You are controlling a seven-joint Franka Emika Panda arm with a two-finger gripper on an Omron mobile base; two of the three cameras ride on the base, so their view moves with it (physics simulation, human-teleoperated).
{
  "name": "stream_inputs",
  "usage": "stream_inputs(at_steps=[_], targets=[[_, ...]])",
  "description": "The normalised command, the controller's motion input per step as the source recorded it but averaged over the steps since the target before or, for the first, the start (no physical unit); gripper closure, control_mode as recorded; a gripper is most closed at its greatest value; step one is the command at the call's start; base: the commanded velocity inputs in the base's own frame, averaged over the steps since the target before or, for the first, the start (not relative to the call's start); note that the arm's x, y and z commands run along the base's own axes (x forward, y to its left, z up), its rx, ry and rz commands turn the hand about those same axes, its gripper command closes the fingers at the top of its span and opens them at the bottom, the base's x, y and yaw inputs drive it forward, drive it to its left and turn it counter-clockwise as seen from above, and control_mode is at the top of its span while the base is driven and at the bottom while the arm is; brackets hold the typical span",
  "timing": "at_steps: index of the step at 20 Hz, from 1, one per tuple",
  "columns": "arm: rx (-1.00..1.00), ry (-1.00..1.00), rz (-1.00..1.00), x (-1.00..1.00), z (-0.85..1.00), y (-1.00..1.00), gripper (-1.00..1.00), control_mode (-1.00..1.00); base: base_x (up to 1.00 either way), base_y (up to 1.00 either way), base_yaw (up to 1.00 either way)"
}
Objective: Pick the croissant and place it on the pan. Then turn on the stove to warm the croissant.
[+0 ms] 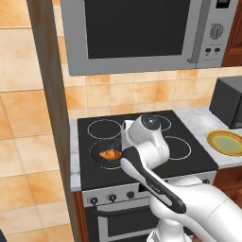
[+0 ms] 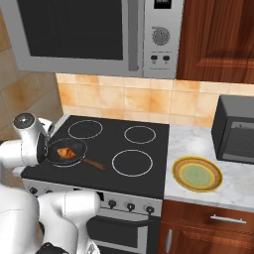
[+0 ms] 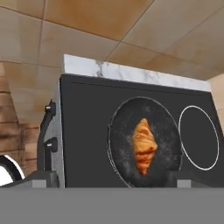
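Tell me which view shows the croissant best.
The hand view: the croissant is large and unobstructed, lying in the pan, its ridges clear. In the left base view it is small, right beside the arm. In the right base view it is small too, but unblocked.

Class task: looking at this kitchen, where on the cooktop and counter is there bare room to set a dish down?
Bare: the stove's three burners right of and behind the pan. Marble between the stove and plate is narrow. Crowded: front-left burner, where the pan holds the croissant.
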Motion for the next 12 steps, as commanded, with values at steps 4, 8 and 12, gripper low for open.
stream_inputs(at_steps=[4,8,12], targets=[[-0.16,-0.02,0.0,-0.03,0.38,0.0,-1.0,-1.0,0.0,0.0,0.0],[-0.18,-0.05,0.02,0.0,0.3,0.0,-1.0,-1.0,0.0,0.0,0.0],[-0.15,-0.07,0.03,-0.09,0.18,-0.11,-1.0,-1.0,0.0,0.0,0.0]])
